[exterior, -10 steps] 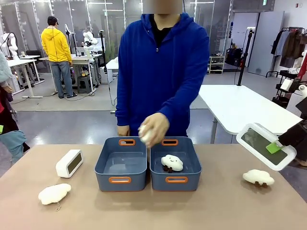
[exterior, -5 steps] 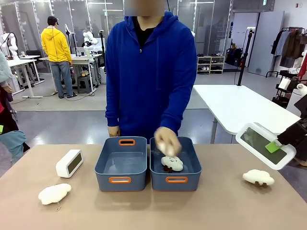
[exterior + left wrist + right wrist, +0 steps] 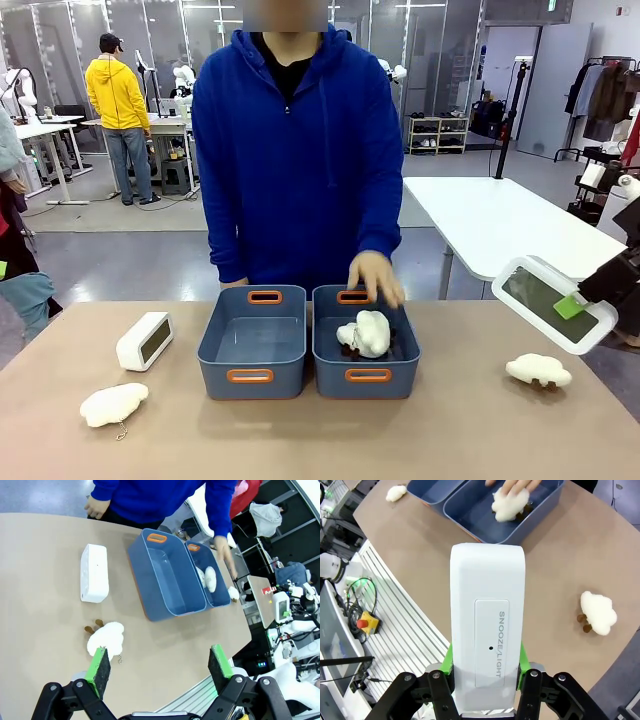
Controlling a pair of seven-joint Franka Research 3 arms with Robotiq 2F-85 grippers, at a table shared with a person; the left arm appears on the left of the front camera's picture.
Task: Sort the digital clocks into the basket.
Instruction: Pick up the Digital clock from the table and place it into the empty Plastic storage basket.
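Operator: Progress on the sort, please. Any clock in the basket?

Observer: None yet. The left basket (image 3: 290, 383) is bare inside, so I judge the task barely begun: one clock in the air, none delivered.

Operator: Where are the two?

Observer: The first clock (image 3: 487, 605) is clamped between the green pads of the right end effector (image 3: 570, 307). It is held in the air at the right end of the worktop (image 3: 450, 430), well apart from both bins. The second clock (image 3: 145, 340) stands on the worktop just left of the left basket, untouched.

Operator: And the other arm?

Observer: The left end effector (image 3: 159, 662) hangs above the worktop's near side, fingers spread apart, nothing between them.

Operator: What's in the other bin?

Observer: The right bin (image 3: 395, 382) holds two cloud plush toys (image 3: 365, 333), and the person's hand (image 3: 375, 278) hovers at its far end. On the worktop lie a left plush toy (image 3: 113, 403) and a right plush toy (image 3: 538, 370), both on the near side.

Operator: So what's left?

Observer: Both drops, by my reading. The held clock has to go leftward to the left basket and be released, and then the second clock has to be picked up and put in too. The person's hand by the bins is worth watching on the way across.
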